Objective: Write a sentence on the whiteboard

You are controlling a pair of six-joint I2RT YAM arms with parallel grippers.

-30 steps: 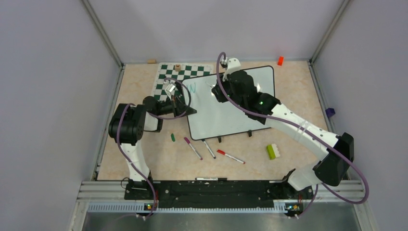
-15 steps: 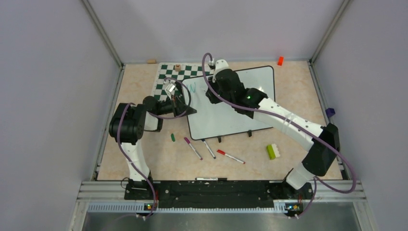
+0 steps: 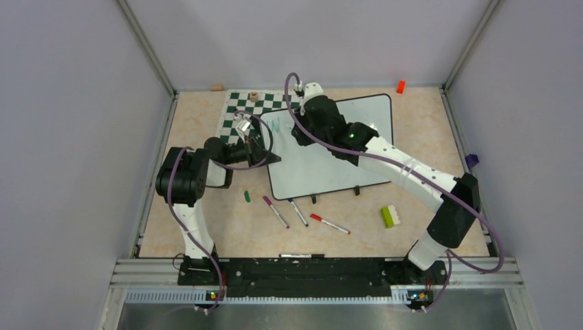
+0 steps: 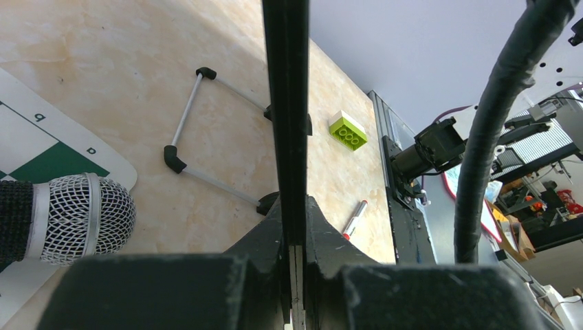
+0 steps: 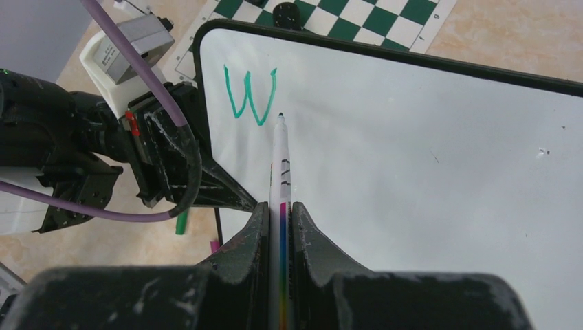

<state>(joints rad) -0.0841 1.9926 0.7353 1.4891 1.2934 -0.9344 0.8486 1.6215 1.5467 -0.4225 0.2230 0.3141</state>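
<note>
The whiteboard lies tilted on the table, and its face shows in the right wrist view. The sentence is only a teal-green "W" near the board's far left corner, faint in the top view. My right gripper is shut on a white marker, whose tip is just right of the W; whether it touches the board I cannot tell. The right gripper sits over the board's upper left. My left gripper is shut on the board's black left edge, also seen from above.
A chess mat lies behind the board with a wooden piece. A green cap and four markers lie in front. There is a lime brick, an orange block and a wire stand.
My right arm has moved slightly left over the board, bringing the marker closer to the W. The left arm and the board have not moved.
</note>
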